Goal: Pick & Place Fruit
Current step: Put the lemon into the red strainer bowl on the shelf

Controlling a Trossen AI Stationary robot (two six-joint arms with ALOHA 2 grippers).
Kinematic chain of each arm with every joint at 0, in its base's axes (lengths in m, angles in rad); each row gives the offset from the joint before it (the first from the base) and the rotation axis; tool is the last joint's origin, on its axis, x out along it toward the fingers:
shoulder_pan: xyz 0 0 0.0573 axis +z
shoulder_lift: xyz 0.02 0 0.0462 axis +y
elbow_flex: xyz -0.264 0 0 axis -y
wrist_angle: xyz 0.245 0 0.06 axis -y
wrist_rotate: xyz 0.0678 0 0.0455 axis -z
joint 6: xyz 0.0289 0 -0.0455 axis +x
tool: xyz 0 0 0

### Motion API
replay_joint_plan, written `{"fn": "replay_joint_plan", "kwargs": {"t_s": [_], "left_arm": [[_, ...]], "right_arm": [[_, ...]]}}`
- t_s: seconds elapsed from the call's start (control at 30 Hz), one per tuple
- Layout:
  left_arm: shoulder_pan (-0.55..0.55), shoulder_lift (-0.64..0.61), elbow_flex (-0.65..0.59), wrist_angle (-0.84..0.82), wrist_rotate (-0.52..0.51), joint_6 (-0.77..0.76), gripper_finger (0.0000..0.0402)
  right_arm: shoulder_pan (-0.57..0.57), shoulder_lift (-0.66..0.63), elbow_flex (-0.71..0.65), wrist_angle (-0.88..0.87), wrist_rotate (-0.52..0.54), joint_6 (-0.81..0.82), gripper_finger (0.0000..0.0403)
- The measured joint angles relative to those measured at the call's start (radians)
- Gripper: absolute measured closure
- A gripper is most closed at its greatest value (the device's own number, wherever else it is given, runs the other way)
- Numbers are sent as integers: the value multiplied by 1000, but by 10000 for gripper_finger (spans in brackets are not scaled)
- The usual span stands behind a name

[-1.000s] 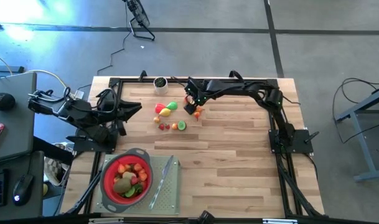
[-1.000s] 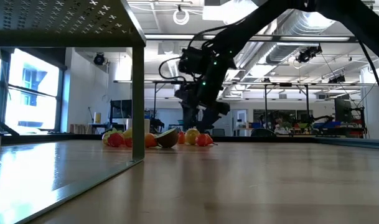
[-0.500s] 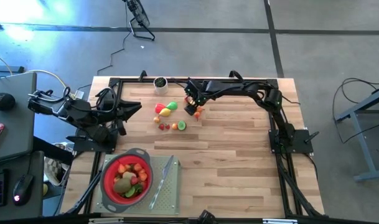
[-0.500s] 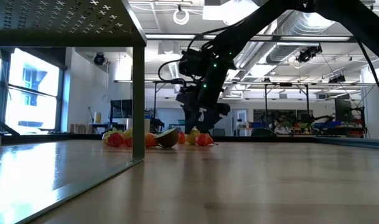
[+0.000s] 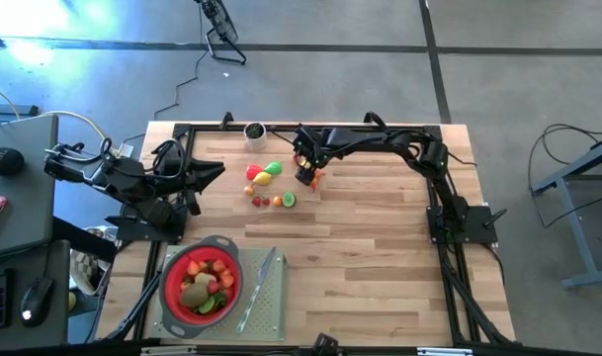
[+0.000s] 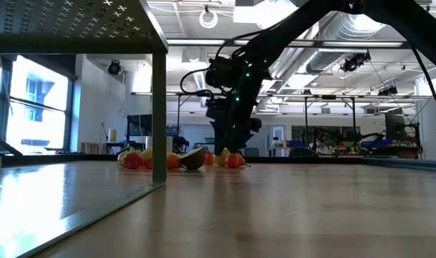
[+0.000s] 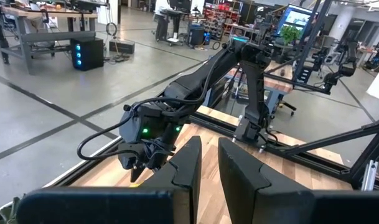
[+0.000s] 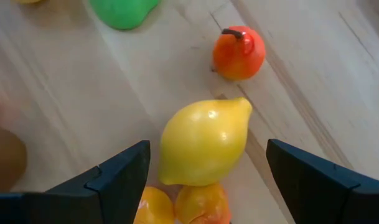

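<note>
Lower now than a second ago, the right gripper has dropped onto the far cluster of fruit, where earlier it hung a little higher over the same spot. Its fingers stand wide apart and empty, one each side of a lemon that lies on the table between them. Two orange fruits touch the lemon on the gripper's side, and a small red one sits just beyond it. More fruit lies loose near the far edge, and the rest fills the red strainer at the near left corner.

The lemon is smooth, rounded and tapered, so a squeeze off its middle could squirt it out sideways. With the orange pieces pressed against it, closing might catch one of them too, or knock them rolling. Coming down further with the fingers misaligned could pin the lemon to the wood rather than straddle it.

The left gripper waits at the left side, well clear of the fruit, fingers nearly together with nothing between them
</note>
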Motion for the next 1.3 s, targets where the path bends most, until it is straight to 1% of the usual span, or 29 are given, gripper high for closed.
{"fn": "replay_joint_plan", "kwargs": {"t_s": [0.17,0.4,0.53,0.73,0.87,0.97,1.1,1.3], "left_arm": [[0,0,0,0,0,0,350],[0,0,0,0,0,0,350],[0,0,0,0,0,0,350],[0,0,0,0,0,0,350],[0,0,0,-1,0,0,350],[0,0,0,-2,0,0,350],[0,0,0,-3,0,0,350],[0,0,0,-17,0,0,350]], "right_arm": [[-1,0,0,-2,-5,-29,106],[-8,-1,0,-4,-34,-50,154],[-8,-2,0,-4,-33,-50,191],[-6,-4,0,-4,-35,-50,257],[-5,-3,0,-19,-63,-68,303],[-5,-8,0,-65,-81,-78,334],[0,-28,0,-117,-82,-80,355],[0,-93,0,-156,-58,-78,369]]}}
